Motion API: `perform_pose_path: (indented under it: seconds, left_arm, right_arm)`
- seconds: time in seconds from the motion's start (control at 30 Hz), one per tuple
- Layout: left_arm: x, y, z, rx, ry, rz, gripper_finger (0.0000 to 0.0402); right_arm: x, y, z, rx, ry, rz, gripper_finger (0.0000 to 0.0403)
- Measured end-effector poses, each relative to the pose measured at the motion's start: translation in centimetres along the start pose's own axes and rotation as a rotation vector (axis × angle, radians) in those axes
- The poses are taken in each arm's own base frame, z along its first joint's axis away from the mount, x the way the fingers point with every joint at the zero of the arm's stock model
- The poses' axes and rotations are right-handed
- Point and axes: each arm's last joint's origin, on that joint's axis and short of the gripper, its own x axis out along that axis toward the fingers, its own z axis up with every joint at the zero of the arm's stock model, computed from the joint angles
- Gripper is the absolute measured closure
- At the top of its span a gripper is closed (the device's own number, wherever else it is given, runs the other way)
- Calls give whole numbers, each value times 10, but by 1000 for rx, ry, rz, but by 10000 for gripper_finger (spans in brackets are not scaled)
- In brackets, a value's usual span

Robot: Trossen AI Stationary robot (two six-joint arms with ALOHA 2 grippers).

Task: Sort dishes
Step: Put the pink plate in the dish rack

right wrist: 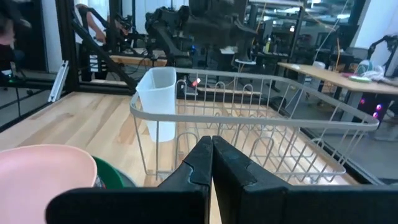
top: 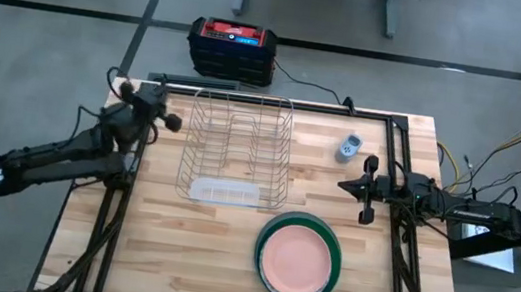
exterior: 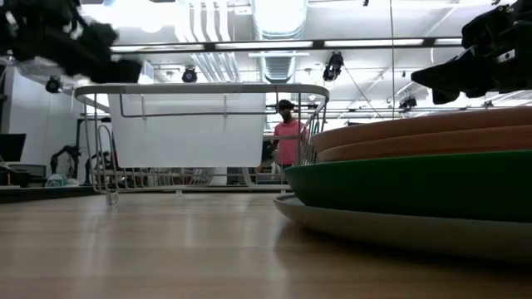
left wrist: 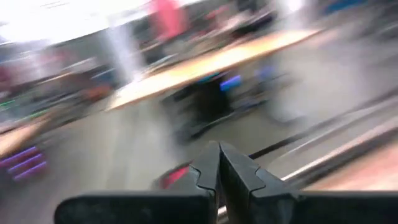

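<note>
While both grippers sit closed and empty, your right gripper (top: pixel 341 185) lies nearer the plates (top: pixel 298 259) than your left gripper (top: pixel 178 123).

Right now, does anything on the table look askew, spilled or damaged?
Nothing stands out. The plates sit in one neat stack near the table's front edge, the wire rack stands upright and empty, and the left tool and right tool hover shut, clear of both.

left wrist view blurred | lower dishes (top: pixel 298 259) hidden under salmon-pink plate (top: pixel 297 260)
</note>
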Motion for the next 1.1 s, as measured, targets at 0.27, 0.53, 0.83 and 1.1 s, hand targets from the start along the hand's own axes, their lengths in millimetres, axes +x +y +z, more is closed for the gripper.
perform_pose_path:
  seconds: [0.27, 0.53, 0.83, 1.1]
  left_arm:
    - [-19, 3, 84, -271, -286, -727, 401]
    - [-24, 1, 101, -386, -269, -886, 401]
    - [-36, -41, 90, -386, -483, -1108, 401]
    - [-28, -67, 77, -256, -324, -1000, 401]
  right_arm:
    - [0, 0, 0, 98, -1, 0, 403]
    - [0, 0, 0, 226, -1, 0, 403]
    - [-1, 0, 14, 299, -52, 38, 403]
    - [-2, -3, 52, 309, 144, 40, 403]
